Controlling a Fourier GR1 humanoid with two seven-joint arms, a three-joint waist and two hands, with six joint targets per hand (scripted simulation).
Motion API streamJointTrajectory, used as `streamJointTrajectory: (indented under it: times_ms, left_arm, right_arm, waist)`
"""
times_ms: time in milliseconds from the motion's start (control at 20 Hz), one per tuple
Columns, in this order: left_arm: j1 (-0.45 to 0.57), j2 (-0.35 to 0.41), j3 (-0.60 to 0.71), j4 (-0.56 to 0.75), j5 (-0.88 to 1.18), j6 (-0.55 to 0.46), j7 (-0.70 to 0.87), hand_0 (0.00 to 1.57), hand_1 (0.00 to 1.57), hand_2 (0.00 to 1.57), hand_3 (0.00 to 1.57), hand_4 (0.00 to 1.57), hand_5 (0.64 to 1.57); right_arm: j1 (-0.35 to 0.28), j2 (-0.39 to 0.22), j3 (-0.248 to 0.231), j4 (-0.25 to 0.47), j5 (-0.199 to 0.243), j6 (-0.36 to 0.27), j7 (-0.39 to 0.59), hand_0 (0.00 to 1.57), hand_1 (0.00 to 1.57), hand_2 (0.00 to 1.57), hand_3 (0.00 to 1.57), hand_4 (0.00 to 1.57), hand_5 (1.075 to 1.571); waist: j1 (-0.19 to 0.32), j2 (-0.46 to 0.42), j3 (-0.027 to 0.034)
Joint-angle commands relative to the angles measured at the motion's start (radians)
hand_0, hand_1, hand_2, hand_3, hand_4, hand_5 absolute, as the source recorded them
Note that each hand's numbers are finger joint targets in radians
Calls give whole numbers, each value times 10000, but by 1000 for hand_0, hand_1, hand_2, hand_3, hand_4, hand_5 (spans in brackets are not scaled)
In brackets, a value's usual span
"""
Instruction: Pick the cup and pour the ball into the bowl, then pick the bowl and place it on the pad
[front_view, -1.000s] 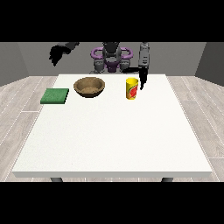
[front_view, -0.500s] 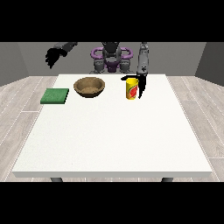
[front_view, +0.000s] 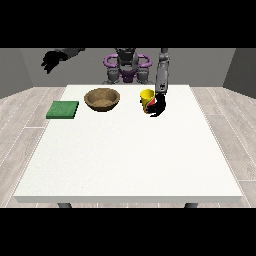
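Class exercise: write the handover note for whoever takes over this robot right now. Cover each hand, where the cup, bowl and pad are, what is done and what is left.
Hand at the view's right: down at the yellow cup, against its side; whether its fingers have closed cannot be told.
Hand at the view's left: raised off the table's side, holding nothing.
Cup stands upright on the table, right of the wooden bowl. Green pad lies left of the bowl.
Done: reach to the cup.
Left: lift, pour the ball into the bowl, move the bowl onto the pad.
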Motion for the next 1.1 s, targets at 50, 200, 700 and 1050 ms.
streamJointTrajectory:
  times_ms: [50,200,700,1050]
  left_arm:
    - [60,-39,-223,782,-486,698,436,1286,1286,1571,1571,1391,1447]
    - [-336,-709,-1201,309,-1409,1793,1945,1276,1276,1571,1571,1391,1436]
    - [-2360,-425,-4306,1557,-6244,4599,6321,1362,1362,1571,1571,1448,1533]
    - [-3348,-685,-5611,2455,-8449,4007,9044,1357,1357,1571,1571,1456,1535]
  right_arm:
    - [547,-440,-444,252,-624,632,371,0,0,0,149,631,1565]
    - [420,-688,-674,1705,-466,850,179,0,0,0,269,640,1568]
    - [-219,-558,-386,2799,-290,364,914,0,0,0,193,661,1563]
    - [396,-982,-958,3968,-385,1265,-42,0,0,0,0,688,1560]
  waist:
    - [-158,-827,-51]
    - [339,-1628,-39]
    - [462,-2945,7]
    - [817,-3410,-30]
